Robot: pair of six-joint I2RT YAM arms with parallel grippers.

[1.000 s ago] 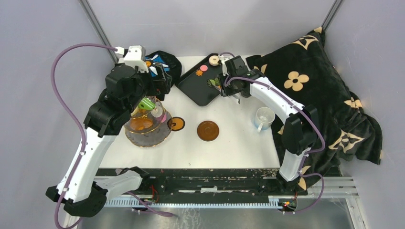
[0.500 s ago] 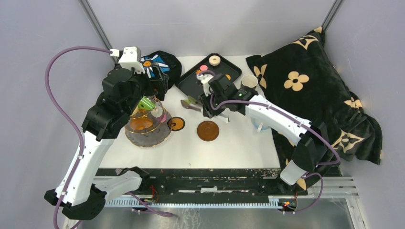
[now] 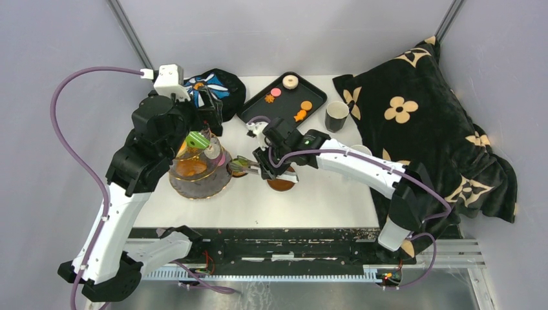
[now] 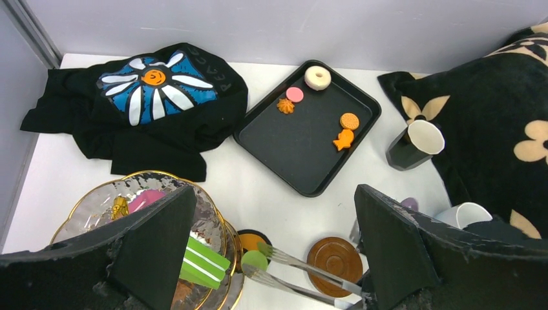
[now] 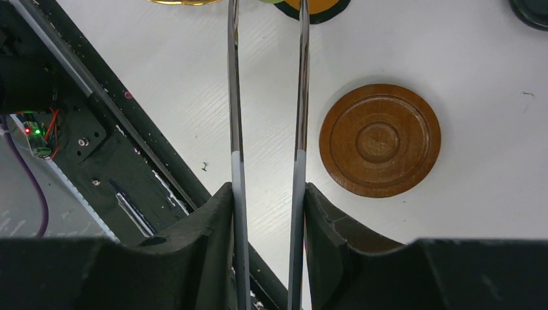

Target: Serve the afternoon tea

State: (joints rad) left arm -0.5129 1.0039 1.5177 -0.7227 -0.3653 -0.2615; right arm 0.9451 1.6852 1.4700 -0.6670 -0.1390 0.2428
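Observation:
My right gripper [image 5: 268, 194] is shut on a pair of metal tongs [image 5: 236, 97]. The tongs' tips [image 4: 304, 268] pinch a round green pastry [image 4: 254, 259] right beside the gold-trimmed glass stand [image 4: 213, 219], over a small orange saucer [image 4: 249, 240]. On the stand lie a green layered slice [image 4: 200, 261] and a pink pastry [image 4: 147, 199]. My left gripper [image 4: 274, 188] hangs open and empty above the stand [image 3: 200, 171]. A brown saucer [image 5: 379, 139] lies under the right wrist. Several pastries sit on the black tray [image 4: 304, 148], among them a doughnut [image 3: 290, 81].
A dark cup [image 3: 336, 116] stands right of the tray, against the black blanket with tan flowers [image 3: 413, 110]. The white mug [image 4: 468, 215] is mostly hidden behind the right arm. A black cloth with a blue-white flower [image 4: 148, 97] lies at the back left.
The right arm has swung from the tray leftwards and nearer, carrying the green pastry in the tongs to the stand's edge. The left arm has shifted slightly left.

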